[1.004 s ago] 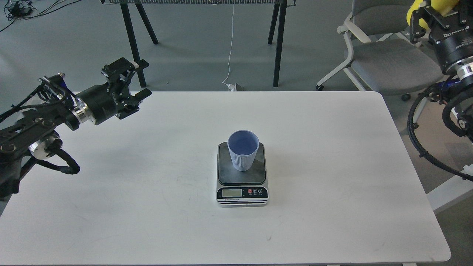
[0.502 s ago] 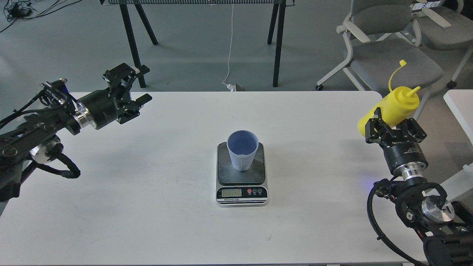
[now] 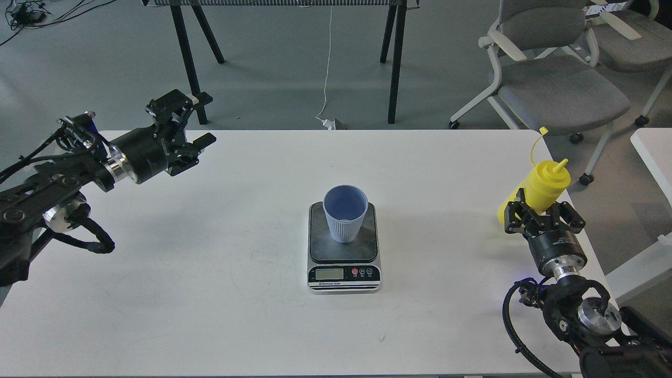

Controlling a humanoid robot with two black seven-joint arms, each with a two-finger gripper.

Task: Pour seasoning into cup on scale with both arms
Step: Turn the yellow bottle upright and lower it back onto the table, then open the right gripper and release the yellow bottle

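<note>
A light-blue ribbed cup stands upright on the dark plate of the scale at the middle of the white table. My right gripper is shut on the yellow seasoning bottle near the table's right edge, well right of the cup. The bottle leans a little right, nozzle up, with its cap strap hanging open. My left gripper is open and empty above the table's far left corner, far from the cup.
The white table has bare surface around the scale. Grey office chairs stand behind the right corner. Black trestle legs and a white cable are on the floor behind the table.
My right arm has come down from the top right corner with the bottle, to low beside the table's right edge. The left arm dropped slightly and stays still.
</note>
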